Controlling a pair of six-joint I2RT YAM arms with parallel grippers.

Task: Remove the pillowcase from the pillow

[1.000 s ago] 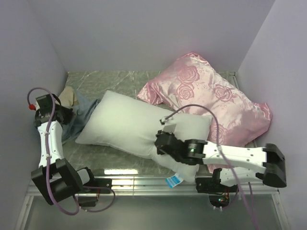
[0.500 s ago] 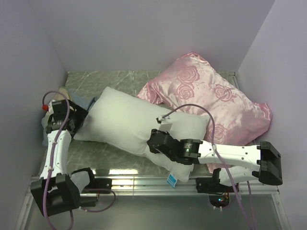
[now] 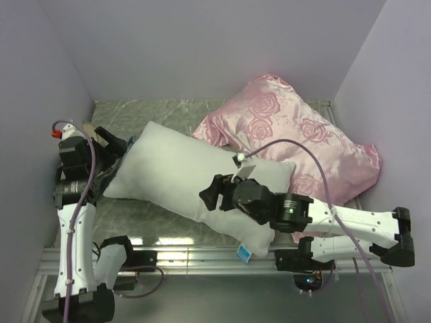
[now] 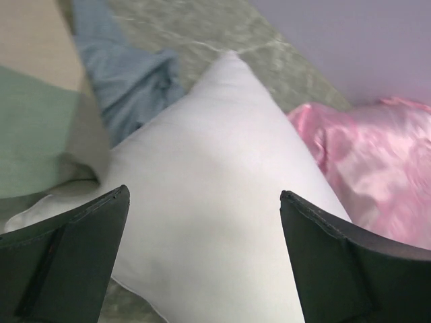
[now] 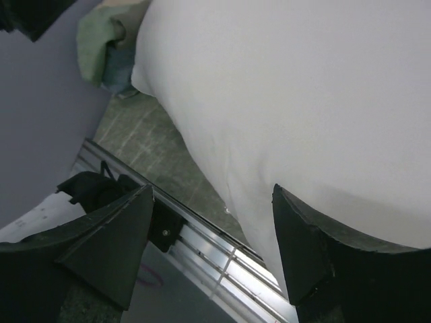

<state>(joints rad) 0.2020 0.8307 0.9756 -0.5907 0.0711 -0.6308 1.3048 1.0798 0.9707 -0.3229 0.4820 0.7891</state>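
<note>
The plain white pillow (image 3: 178, 176) lies bare across the middle of the table, its small blue tag (image 3: 244, 252) at the near corner. The pillowcase (image 3: 116, 163) is bunched at the pillow's left end, mostly hidden behind my left arm. In the left wrist view the pillowcase (image 4: 40, 121) shows beige, green and grey-blue cloth lying loose. My left gripper (image 3: 111, 142) hangs open above the pillow's left end (image 4: 215, 202), with nothing between its fingers (image 4: 81, 256). My right gripper (image 3: 214, 192) stands open over the pillow's near edge (image 5: 303, 87), holding nothing.
A shiny pink rose-patterned pillow (image 3: 289, 134) fills the back right and lies partly under the white pillow's right end. Purple walls close in the left, back and right. A metal rail (image 5: 202, 242) runs along the table's near edge.
Both grippers have opened. The left one let go of the pillowcase and swung up over the pillow's left end. The right one released the pillow and lifted off to the left.
</note>
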